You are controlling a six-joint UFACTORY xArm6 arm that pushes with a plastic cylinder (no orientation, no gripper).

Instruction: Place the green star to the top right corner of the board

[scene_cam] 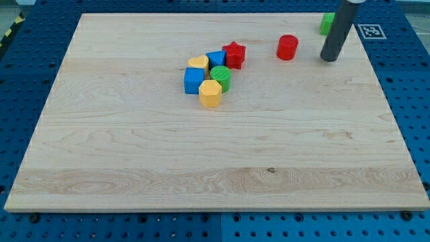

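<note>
Down at the top right goes my tip, a bare dark rod with no jaws to open or close, planted on the board. And the green star sits right behind the rod, half hidden by it, up against the board's top edge near the top right corner, so its shape is hard to make out. My tip is just below it and whether they touch I cannot tell.

Left of my tip, close by, stands the red cylinder, clear of everything. Further left comes the cluster, well apart from my tip: red star nearest, touching a blue block. Below those, green cylinder, with a yellow block on the far side. A second blue block sits lowest left, a yellow hexagon beside it.
</note>
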